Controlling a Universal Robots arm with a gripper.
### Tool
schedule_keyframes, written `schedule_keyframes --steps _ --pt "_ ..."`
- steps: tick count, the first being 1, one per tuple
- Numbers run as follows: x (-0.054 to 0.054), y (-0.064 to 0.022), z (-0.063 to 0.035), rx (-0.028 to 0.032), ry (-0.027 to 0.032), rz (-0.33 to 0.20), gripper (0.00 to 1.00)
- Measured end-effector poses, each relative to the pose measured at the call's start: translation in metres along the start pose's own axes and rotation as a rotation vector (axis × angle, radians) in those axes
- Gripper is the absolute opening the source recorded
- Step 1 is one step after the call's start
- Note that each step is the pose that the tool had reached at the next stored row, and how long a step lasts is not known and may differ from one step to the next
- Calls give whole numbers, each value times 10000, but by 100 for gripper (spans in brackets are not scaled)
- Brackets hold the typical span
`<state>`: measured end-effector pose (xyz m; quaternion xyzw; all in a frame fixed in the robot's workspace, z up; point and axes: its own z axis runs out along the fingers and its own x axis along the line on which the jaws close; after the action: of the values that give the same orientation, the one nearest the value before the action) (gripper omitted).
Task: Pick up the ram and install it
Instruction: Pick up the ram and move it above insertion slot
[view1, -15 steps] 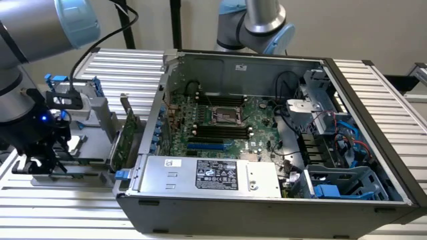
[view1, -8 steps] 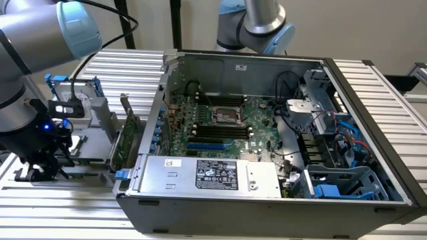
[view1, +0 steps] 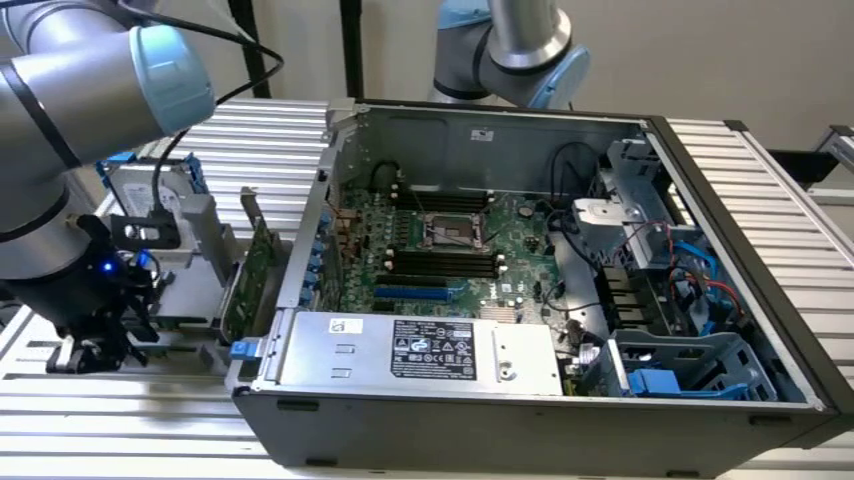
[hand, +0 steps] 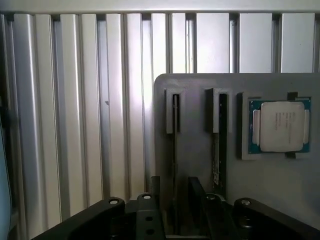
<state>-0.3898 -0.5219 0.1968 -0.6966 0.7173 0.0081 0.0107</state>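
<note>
Since the ram (hand: 175, 150) looks to be the thin stick on edge in the grey holder (hand: 195, 86), between the open hand's (hand: 174, 184) parted fingers, I'd guess it's light, stiff but fragile: pinch the flat faces near mid-length, gently.

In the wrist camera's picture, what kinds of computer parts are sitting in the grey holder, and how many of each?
Thin sticks standing on edge: 2
Square silver chip: 1
Total: 3
</note>
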Motion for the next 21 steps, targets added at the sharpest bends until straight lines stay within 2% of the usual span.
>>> schedule_keyframes --steps 4,6,9,13,16,17,21 --pt "1 -8 33 -19 1 0 100" --pt "1 -8 34 -75 2 2 100" --pt "-1 -8 35 -112 2 4 100" --pt "-7 -10 33 -190 5 5 100" --pt "-8 -11 31 -214 6 6 100" --pt "-8 -11 30 -216 6 6 0" --pt "-8 -12 31 -215 6 6 0"
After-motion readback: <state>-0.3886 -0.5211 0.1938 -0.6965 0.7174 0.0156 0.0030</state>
